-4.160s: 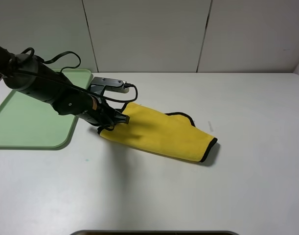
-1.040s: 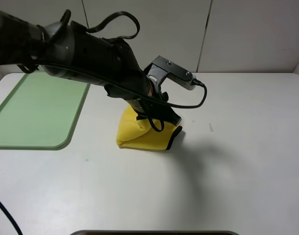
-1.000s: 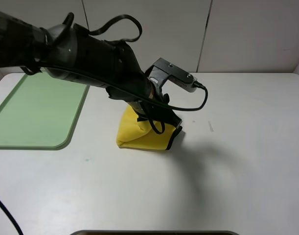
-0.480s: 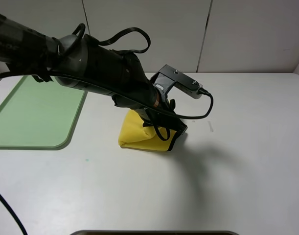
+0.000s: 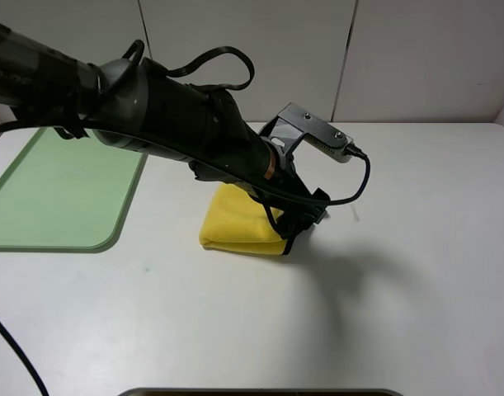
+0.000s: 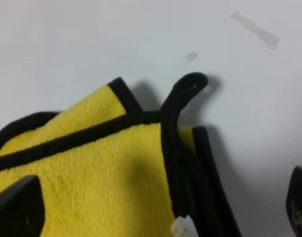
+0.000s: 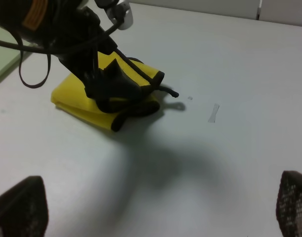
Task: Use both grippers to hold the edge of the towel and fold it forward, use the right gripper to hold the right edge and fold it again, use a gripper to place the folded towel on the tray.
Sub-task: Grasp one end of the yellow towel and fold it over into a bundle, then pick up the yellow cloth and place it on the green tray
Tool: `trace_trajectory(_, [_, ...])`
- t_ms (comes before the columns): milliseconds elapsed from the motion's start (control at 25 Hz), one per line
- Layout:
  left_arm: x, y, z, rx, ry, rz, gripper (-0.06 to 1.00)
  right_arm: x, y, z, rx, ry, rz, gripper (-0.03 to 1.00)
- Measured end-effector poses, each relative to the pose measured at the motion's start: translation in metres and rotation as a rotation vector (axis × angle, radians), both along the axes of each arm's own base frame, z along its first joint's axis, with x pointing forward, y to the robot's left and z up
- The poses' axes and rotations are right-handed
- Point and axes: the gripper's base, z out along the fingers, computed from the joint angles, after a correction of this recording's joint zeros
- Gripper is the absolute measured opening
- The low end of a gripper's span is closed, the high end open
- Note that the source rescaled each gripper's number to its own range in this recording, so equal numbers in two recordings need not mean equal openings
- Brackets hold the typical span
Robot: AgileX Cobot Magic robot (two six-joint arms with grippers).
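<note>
Presently the folded towel (image 5: 235,229) lies on the bench (image 5: 400,289) near the tray (image 5: 62,198), not on it. The left pincer (image 6: 155,207) hangs over it, jaws apart; the right pincer (image 7: 153,205) likewise stands apart. Risk: gripping only the top layer would let the folds open in transit.

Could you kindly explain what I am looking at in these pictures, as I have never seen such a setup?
This is a robot with two black arms, each ending in a gripper. One picture comes from a camera mounted high above the white table; the other two from cameras on the wrists. On the table lie a folded yellow towel and, left of it in the high view, a pale-green tray. The left gripper hangs over the towel, jaws open, holding nothing. The right gripper is open too, away from the towel.
</note>
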Motion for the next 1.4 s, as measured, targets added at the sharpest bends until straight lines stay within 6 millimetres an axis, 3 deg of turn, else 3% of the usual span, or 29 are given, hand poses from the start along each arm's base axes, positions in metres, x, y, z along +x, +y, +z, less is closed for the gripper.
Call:
trace_trajectory(160, [0.000,0.000,0.001,-0.003,-0.002,0.000,1.00,0.000,0.000,0.000,0.000,0.000,0.000,1.00])
trace_trajectory(400, [0.001,0.007,0.021,-0.013,-0.017,0.035,1.00,0.000,0.000,0.000,0.000,0.000,0.000,1.00])
trace_trajectory(960, [0.023,0.054,0.060,-0.073,0.010,0.309,1.00,0.000,0.000,0.000,0.000,0.000,0.000,1.00])
trace_trajectory(1400, [0.022,0.104,0.013,-0.150,0.141,0.467,1.00,0.000,0.000,0.000,0.000,0.000,0.000,1.00])
